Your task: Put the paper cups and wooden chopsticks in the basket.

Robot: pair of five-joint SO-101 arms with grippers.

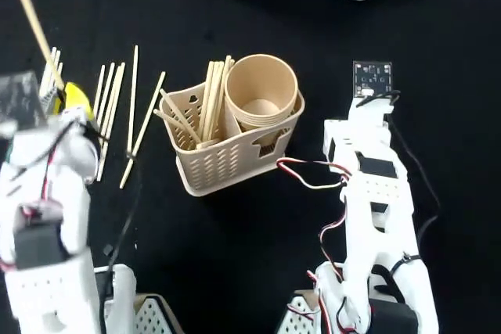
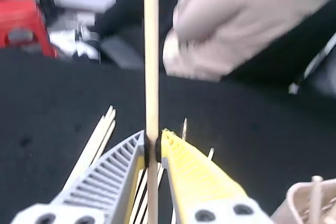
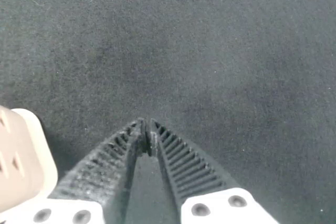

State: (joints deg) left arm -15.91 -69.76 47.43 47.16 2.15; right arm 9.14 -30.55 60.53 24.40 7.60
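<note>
Black cloth covers the table (image 1: pixel 235 256) on which both arms stand.

The left gripper (image 2: pixel 153 139) is raised off the cloth with its grey and yellow fingers pressed tight on one wooden chopstick (image 2: pixel 151 51). This stick runs straight through the grip. Its long end stands out past the fingertips, and in the high view it slants up and away from the gripper (image 1: pixel 64 96) toward the table's far corner.

Just beside and below this gripper, on its basket side, the loose chopsticks (image 1: pixel 113 107) lie flat on the cloth. At least six can be counted. A couple more sit close against the gripper, where they overlap too much to number.

The basket (image 1: pixel 227 170) stands beyond those sticks, well apart from the left gripper, between the two arms. It has two compartments. The one nearer the left gripper holds a bundle of chopsticks (image 1: pixel 211 99), some upright and some leaning, too crossed over to count. The one nearer the right arm holds one stack of nested paper cups (image 1: pixel 262 84). How many are in the stack cannot be told.

The right gripper (image 3: pixel 146 132) has its dark fingers closed together on nothing and is low over bare cloth. A corner of the basket (image 3: pixel 21 156) is just beside it.
</note>
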